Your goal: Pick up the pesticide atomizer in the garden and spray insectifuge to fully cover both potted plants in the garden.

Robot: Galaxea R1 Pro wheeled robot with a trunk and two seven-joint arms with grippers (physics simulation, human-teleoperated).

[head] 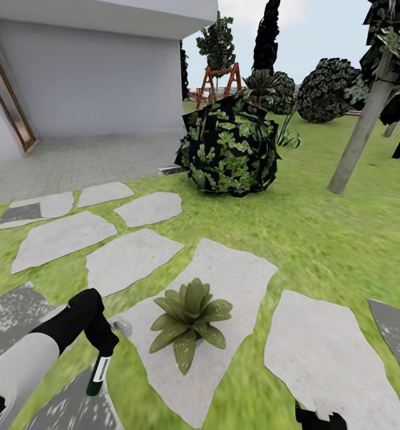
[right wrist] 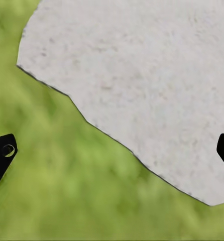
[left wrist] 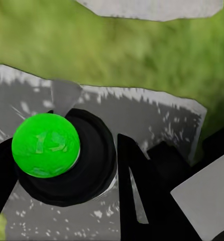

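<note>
The pesticide atomizer (head: 97,375), a slim dark green bottle with a white label band, hangs downward from my left gripper (head: 104,347), which is shut on its upper part. In the left wrist view its round bright green end (left wrist: 45,145) sits in a dark ring between the black fingers (left wrist: 137,196). One potted plant (head: 189,319), a low rosette of speckled green leaves, stands on a grey stepping stone (head: 223,280) just right of the bottle. My right gripper (head: 320,419) is low at the frame's bottom edge, open over grass and a stone (right wrist: 142,75), its fingertips (right wrist: 1,150) wide apart.
Grey stepping stones (head: 128,257) cross the lawn of the garden. A big leafy bush (head: 229,146) stands ahead, a slanted tree trunk (head: 358,140) to the right, a wooden play tower (head: 219,80) far back. A grey house wall (head: 92,77) and paved patio (head: 74,161) lie left. A small grey object (head: 123,326) shows at my left gripper.
</note>
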